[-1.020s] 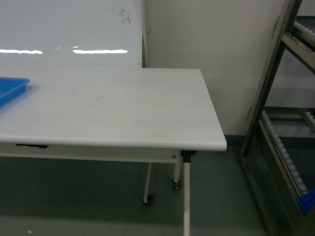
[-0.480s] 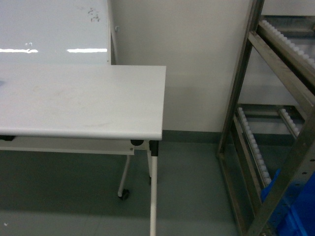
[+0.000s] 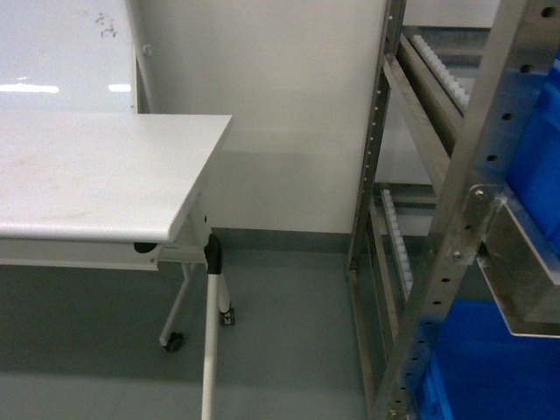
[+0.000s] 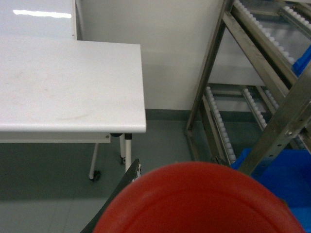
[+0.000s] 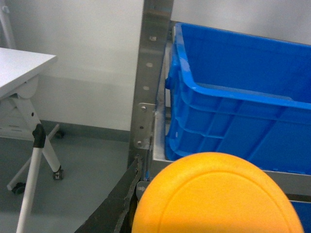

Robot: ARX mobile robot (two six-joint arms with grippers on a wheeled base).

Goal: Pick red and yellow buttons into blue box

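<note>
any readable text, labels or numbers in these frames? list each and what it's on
No readable text in any view.
Whiteboard: a small dark scribble near its top edge, too blurred to read.
Blue box: no label or marking on the visible walls.
Red button and yellow button: plain caps, no print.
Metal rack: only punched holes, no signs.

Both arms are only visible from their own wrist cams. The left gripper (image 4: 194, 228) has the red button (image 4: 199, 194) sitting right up against the lens, and one dark finger (image 4: 121, 199) shows along the cap's left edge. The other finger is hidden. Same deal on the right gripper (image 5: 209, 228): the yellow button (image 5: 214, 189) fills the bottom of the view, with one dark finger (image 5: 116, 204) pressed along its left side.
</note>
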